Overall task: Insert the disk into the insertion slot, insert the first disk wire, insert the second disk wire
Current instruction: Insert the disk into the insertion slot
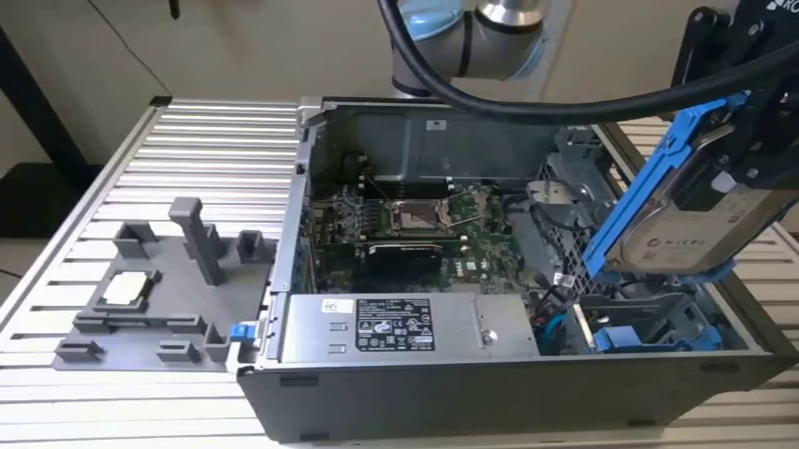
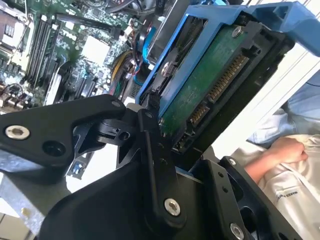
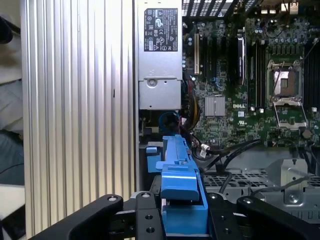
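In the exterior view my gripper (image 1: pixel 747 164) is shut on the disk (image 1: pixel 699 220), a silver-grey drive in a bright blue carrier. It hangs tilted over that view's right end of the open computer case. Below it lies the insertion slot (image 1: pixel 643 323), a grey metal bay with blue fittings, and the disk is clear of it. The second wrist view shows the disk's green circuit board and connectors (image 2: pixel 210 85) between my black fingers (image 2: pixel 152 150). The blue carrier (image 3: pixel 180 185) rises from my gripper (image 3: pixel 182 212) in the first wrist view. A blue cable (image 1: pixel 545 327) lies beside the slot.
The case holds a grey power-supply box (image 1: pixel 399 327) with a black label, and a green motherboard (image 1: pixel 413 224). A grey fixture (image 1: pixel 163 271) stands on the slatted table (image 1: pixel 187 140) at the exterior view's left. A person's hand (image 2: pixel 280 150) rests outside the case.
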`<state>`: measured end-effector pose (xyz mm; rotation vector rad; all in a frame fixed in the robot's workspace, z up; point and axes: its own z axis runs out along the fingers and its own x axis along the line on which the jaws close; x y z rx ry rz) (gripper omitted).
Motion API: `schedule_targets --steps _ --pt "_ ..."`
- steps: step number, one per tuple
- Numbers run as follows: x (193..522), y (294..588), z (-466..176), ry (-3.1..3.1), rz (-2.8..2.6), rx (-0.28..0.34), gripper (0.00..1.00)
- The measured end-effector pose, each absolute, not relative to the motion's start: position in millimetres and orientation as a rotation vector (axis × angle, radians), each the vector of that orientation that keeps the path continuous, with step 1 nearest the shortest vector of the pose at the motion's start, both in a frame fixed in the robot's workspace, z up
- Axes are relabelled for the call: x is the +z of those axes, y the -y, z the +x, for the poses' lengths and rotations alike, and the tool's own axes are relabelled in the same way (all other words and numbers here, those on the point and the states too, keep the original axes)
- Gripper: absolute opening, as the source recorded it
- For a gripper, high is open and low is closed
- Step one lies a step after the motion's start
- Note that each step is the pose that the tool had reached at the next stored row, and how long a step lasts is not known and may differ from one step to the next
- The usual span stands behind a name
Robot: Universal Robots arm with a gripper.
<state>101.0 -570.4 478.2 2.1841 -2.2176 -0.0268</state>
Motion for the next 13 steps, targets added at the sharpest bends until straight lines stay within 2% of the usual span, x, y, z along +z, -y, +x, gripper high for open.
schedule_targets --steps 13 --pt "462 573 101 2.215 2.192 -0.02 0.33"
